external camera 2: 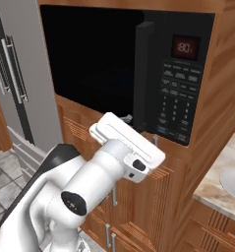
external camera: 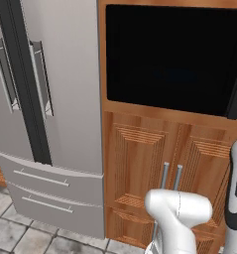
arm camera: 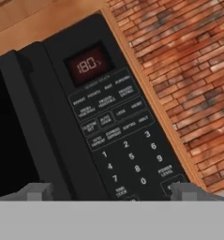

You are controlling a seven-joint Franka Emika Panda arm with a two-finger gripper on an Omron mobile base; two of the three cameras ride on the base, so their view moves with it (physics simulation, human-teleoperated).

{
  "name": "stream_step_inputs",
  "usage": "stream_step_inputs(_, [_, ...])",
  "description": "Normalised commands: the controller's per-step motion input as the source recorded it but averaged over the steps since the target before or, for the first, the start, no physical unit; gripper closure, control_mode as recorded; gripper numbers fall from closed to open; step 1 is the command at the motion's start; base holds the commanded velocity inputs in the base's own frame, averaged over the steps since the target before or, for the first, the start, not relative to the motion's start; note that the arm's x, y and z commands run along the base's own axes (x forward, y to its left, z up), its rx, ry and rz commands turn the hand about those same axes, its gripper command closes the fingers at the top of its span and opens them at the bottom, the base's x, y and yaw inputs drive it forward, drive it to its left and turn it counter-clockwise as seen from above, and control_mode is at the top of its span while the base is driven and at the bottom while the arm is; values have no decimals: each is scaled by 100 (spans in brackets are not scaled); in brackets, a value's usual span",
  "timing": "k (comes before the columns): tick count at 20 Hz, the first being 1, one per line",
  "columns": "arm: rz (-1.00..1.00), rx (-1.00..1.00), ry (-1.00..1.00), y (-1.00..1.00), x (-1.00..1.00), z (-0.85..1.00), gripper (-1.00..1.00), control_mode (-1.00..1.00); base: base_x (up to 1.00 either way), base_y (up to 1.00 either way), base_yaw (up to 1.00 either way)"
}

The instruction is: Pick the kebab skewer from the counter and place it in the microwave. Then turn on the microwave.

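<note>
Faces the microwave (external camera 2: pixel 114 64), set into a wooden cabinet (external camera 2: pixel 207 162) right of the grey fridge (external camera: pixel 65 99), with its dark glass door apparently shut against the thick handle (external camera 2: pixel 142 74). Reads red digits on the display (arm camera: pixel 87 64) above the button panel (arm camera: pixel 118 136). Cannot tell where the kebab skewer is; may well lie behind the dark glass.

Calls for a press, not a grasp: rigid, fixed, flat keys, likely needing only a light, square push from one fingertip. Probably means the lowest row, where the start key would sit, though the labels there are cut off and unreadable. Would do better to avoid glancing off the smooth panel face or catching two keys at once.

Hovers as an empty gripper (arm camera: pixel 112 191) just before the panel's lower edge, right of the handle. Shows fingertips (arm camera: pixel 38 191) spread wide, clasping nothing, and contact with the panel cannot be judged.
</note>
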Motion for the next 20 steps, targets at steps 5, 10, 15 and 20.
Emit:
stream_step_inputs(5, [0, -6, 7, -11, -22, -34, -100, -100, 0, 0, 0])
stream_step_inputs(10, [0, -8, 8, 0, -2, -26, -100, -100, 0, 0, 0])
stream_step_inputs(15, [0, -2, 5, -5, 0, -6, -100, -100, 0, 0, 0])
stream_step_inputs(20, [0, 0, 0, -13, 0, -4, -100, -100, 0, 0, 0])
